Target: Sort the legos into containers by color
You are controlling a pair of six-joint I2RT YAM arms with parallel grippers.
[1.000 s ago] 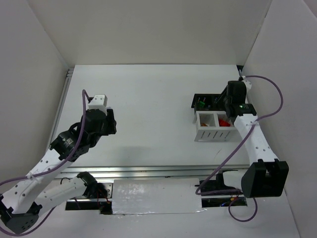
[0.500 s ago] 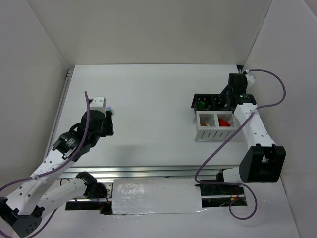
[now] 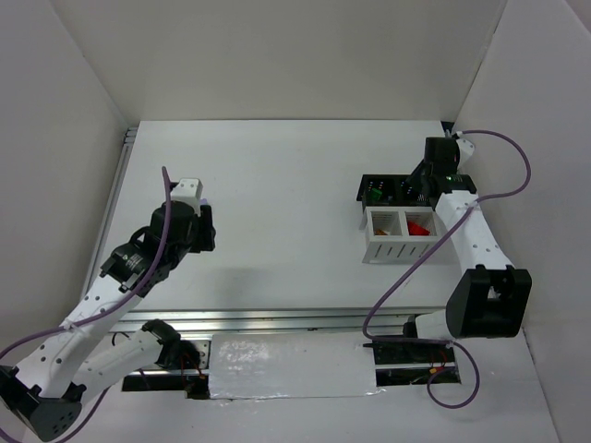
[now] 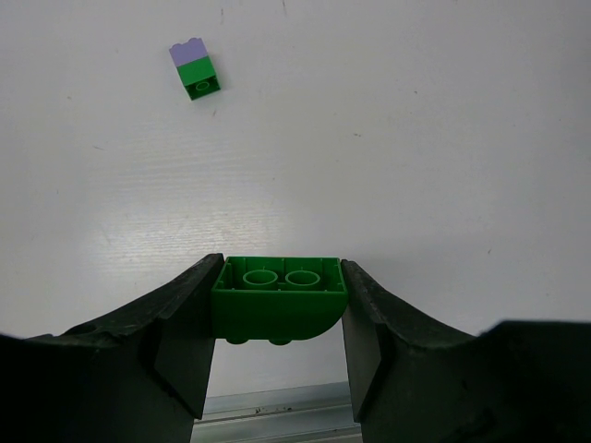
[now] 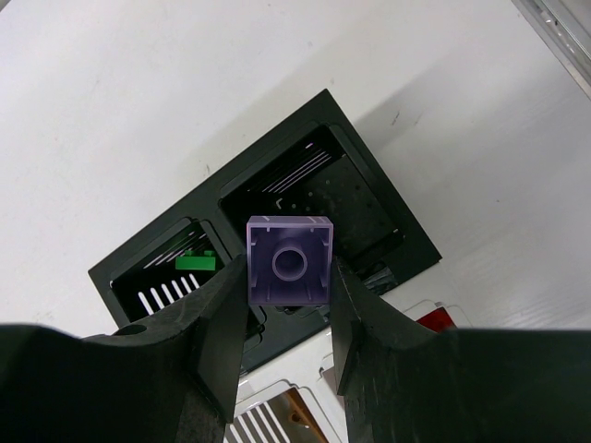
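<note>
Lavender lego (image 5: 289,261) was pinched in the nearly closed right gripper (image 5: 289,281), just above the black bin's (image 5: 406,242) empty cell | left gripper (image 4: 279,309) clamped a green lego (image 4: 279,293) | best: centre over that cell, release low.

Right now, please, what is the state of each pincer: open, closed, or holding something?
Left pincer: closed on a green brick.
Right pincer: closed on a lavender brick.

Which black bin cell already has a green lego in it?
The left cell in the right wrist view, holding the green lego; the right cell, behind the right gripper's lavender lego, shows none.
</note>
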